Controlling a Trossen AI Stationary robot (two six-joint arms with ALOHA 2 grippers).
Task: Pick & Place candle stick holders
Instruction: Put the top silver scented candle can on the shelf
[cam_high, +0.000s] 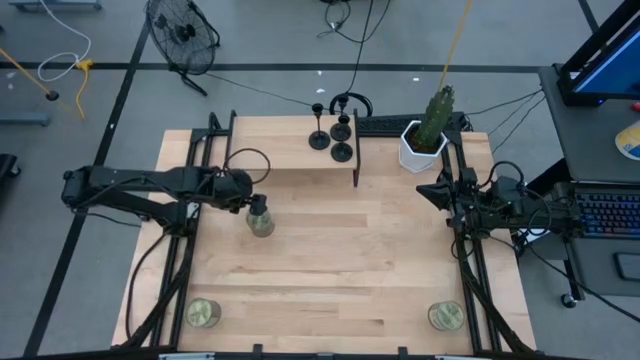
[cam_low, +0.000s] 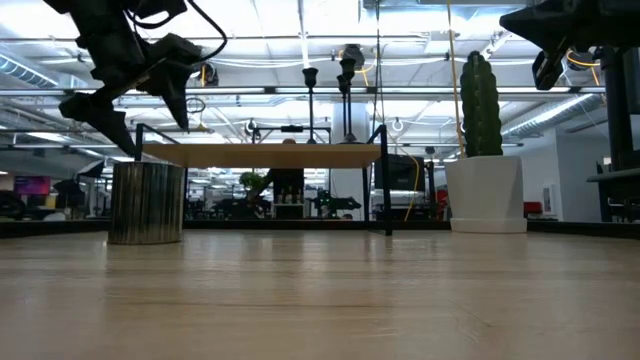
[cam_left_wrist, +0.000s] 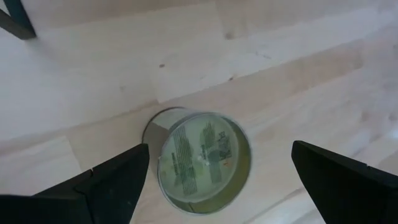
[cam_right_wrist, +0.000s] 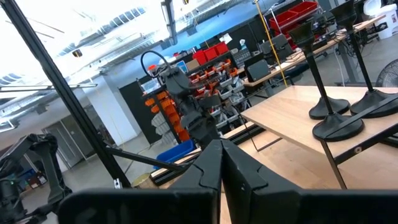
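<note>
Three black candle stick holders (cam_high: 333, 133) stand on their round bases on a raised wooden shelf (cam_high: 290, 155) at the table's far side; the right wrist view shows their bases (cam_right_wrist: 339, 127). My left gripper (cam_high: 253, 203) hovers open above a greenish glass jar candle (cam_high: 260, 222), which stands upright on the table at left centre; its fingers (cam_left_wrist: 112, 180) stand either side of the jar (cam_left_wrist: 202, 158) without touching it. At the table's right edge, my right gripper (cam_high: 432, 190) is shut and raised.
A white pot with a cactus (cam_high: 425, 140) stands at the far right, beside the shelf. Two more jar candles sit near the front corners (cam_high: 203, 314) (cam_high: 446, 316). The table's middle (cam_high: 350, 250) is bare wood.
</note>
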